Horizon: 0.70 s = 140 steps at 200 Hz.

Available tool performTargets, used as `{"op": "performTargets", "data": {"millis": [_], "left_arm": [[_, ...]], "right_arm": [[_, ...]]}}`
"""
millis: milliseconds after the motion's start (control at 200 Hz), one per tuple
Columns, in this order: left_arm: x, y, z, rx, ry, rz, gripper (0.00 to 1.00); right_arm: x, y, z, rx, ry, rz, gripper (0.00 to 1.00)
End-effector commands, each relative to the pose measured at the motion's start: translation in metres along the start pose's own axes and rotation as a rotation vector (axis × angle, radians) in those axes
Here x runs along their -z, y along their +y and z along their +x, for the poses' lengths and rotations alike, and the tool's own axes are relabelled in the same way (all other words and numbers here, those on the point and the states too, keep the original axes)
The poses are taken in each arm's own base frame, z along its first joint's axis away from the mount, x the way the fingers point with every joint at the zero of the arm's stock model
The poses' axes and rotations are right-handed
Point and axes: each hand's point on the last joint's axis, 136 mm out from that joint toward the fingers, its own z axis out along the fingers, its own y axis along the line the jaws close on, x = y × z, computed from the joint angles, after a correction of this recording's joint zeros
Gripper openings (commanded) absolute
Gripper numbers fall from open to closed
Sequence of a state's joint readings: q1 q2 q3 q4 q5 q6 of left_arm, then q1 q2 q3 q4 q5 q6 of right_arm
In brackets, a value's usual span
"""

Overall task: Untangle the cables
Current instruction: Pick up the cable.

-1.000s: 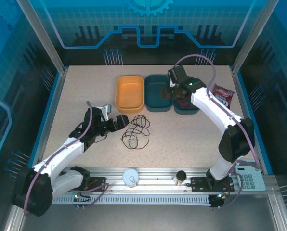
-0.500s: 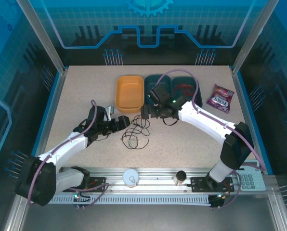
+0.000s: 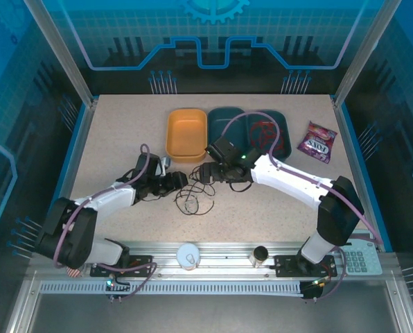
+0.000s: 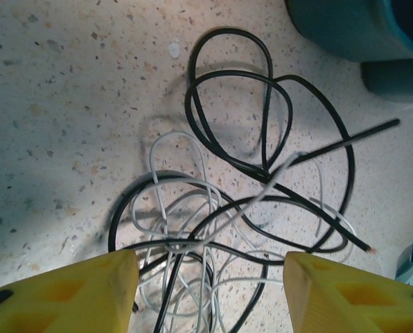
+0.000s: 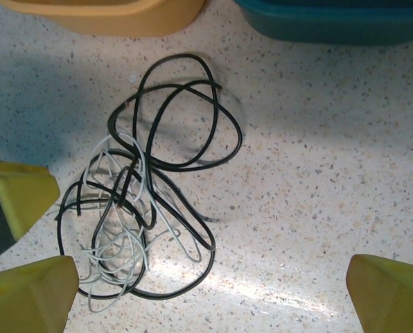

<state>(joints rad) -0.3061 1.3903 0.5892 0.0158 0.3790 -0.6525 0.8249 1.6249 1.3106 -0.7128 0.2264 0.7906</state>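
A: Right gripper (image 3: 205, 172) has swung over from the trays (image 3: 219, 116), fingers spread wide.
B: Left gripper (image 3: 181, 182) straddles the cables (image 3: 191, 200), centre frame, fingers apart. Next: each pinches one colour, pulls away.

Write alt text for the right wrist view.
A black cable and a white-grey cable lie tangled in loose loops on the speckled table, just ahead of the wide-open yellow fingers of the right gripper. An orange bin and a teal bin edge the top of the frame.
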Motion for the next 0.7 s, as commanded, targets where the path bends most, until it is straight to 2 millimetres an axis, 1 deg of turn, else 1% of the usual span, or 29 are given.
{"op": "performTargets", "data": {"millis": [0,170,275,425,525,635,695], "left_arm": [[-0.004,-0.024,-0.012,-0.040,-0.008,0.072,0.56],[-0.015,-0.026,-0.014,-0.052,0.004,0.075,0.55],[-0.024,-0.024,-0.013,-0.046,0.024,0.073,0.53],[-0.032,-0.023,-0.010,-0.043,0.040,0.070,0.50],[-0.035,-0.023,-0.010,-0.036,0.043,0.069,0.40],[-0.035,-0.022,-0.009,-0.034,0.043,0.065,0.26],[-0.033,-0.021,-0.010,-0.033,0.039,0.059,0.18]], "right_arm": [[0.001,0.006,0.009,-0.027,0.014,-0.035,1.00],[-0.007,0.010,0.018,-0.034,0.043,-0.060,1.00],[-0.011,0.014,0.021,-0.034,0.060,-0.073,0.99],[-0.019,0.019,0.028,-0.017,0.093,-0.071,0.82],[-0.025,0.020,0.032,-0.006,0.114,-0.053,0.71],[-0.030,0.026,0.034,0.009,0.127,-0.052,0.59],[-0.033,0.029,0.035,0.016,0.134,-0.050,0.54]]}}
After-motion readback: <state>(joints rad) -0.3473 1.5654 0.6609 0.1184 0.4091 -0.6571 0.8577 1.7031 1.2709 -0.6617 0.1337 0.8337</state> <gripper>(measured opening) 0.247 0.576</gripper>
